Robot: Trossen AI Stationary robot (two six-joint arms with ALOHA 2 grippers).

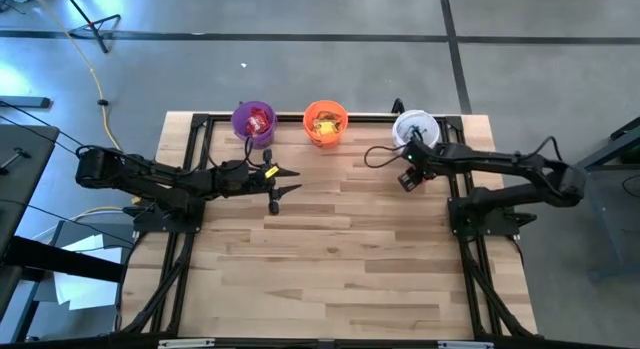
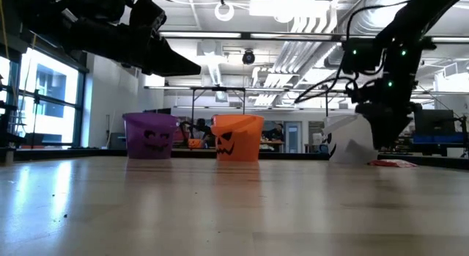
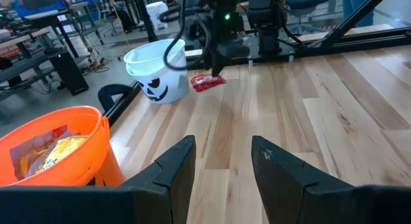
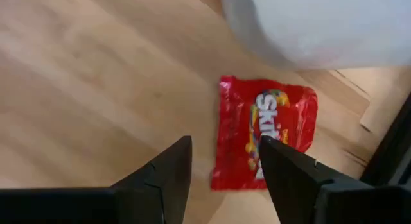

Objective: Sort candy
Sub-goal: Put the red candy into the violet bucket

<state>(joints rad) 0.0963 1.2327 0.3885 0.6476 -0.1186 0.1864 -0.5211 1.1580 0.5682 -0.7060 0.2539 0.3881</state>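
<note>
A red candy packet (image 4: 263,131) lies flat on the wooden table beside the white bucket (image 1: 415,127); it also shows in the left wrist view (image 3: 207,82). My right gripper (image 4: 221,147) hangs open just above it, fingers pointing steeply down, one fingertip over the packet's edge and the other over bare wood. My left gripper (image 3: 221,144) is open and holds nothing, hovering near the table's middle (image 1: 285,184), pointing toward the right edge. Yellow candy (image 3: 54,150) lies in the orange bucket (image 1: 325,122), and red candy (image 1: 258,119) in the purple bucket (image 1: 253,121).
The three buckets stand in a row along the table's far edge. The dark frame rail (image 3: 119,99) runs behind them. Bare wood (image 1: 340,259) fills the table's middle and near half.
</note>
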